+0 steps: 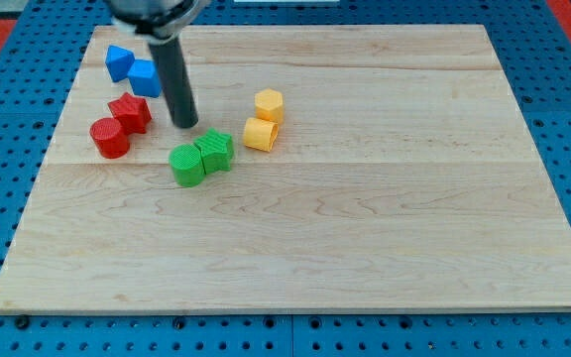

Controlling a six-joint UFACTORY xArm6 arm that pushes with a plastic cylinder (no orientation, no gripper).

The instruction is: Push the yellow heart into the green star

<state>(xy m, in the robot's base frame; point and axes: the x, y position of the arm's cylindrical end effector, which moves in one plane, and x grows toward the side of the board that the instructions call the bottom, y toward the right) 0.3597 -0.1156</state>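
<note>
Tip: my tip [185, 125] stood just above the green star [215, 150], bare, holding nothing.
Yellow heart: the yellow heart [261, 133] lay just right of the star.

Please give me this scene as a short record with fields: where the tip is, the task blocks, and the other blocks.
tip: my tip, just above the green blocks, right of the red ones
target: green star, touching green cylinder
to push: yellow heart, right of the star, apart from it
nearby: yellow hexagon
red: two red blocks
blue: two blue blocks
</note>
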